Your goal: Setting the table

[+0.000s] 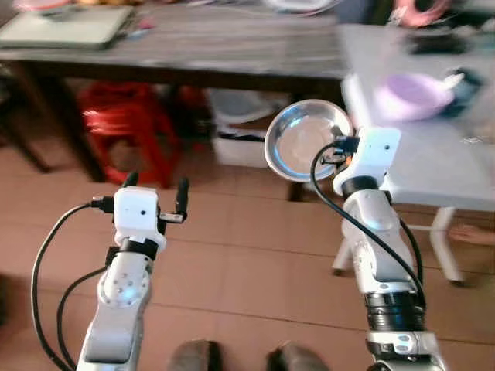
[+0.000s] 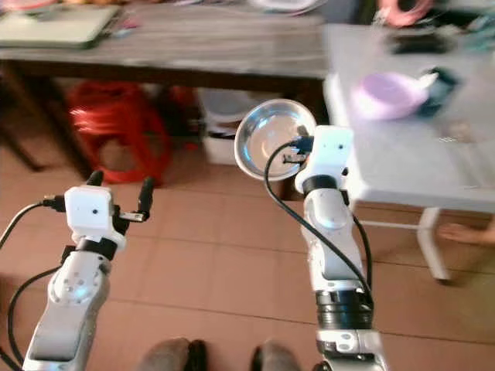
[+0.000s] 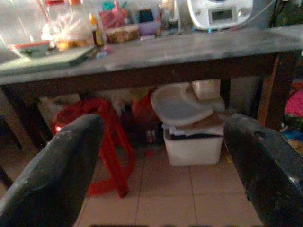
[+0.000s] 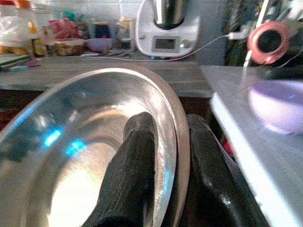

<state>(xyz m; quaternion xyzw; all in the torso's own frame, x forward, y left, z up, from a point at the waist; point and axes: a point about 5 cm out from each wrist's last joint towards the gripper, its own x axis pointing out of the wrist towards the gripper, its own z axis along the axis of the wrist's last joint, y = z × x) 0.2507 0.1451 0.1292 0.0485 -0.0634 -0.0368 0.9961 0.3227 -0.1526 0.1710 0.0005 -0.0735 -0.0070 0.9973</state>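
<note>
A shiny steel bowl (image 1: 303,137) hangs in the air, tilted up on edge, just left of the white table (image 1: 433,166). My right gripper (image 1: 346,147) is shut on its rim; in the right wrist view one finger (image 4: 135,156) lies inside the bowl (image 4: 71,156) and the other presses the outside. A lilac bowl (image 1: 414,94) stands on the white table near its left edge. My left gripper (image 1: 156,189) is open and holds nothing, raised over the tiled floor.
A long dark wooden table (image 1: 178,46) runs across the back with a tray (image 1: 66,27) and kitchen clutter. Under it stand a red plastic stool (image 1: 128,131) and a white bin (image 1: 244,143). A person's bare foot (image 1: 473,234) is at the right.
</note>
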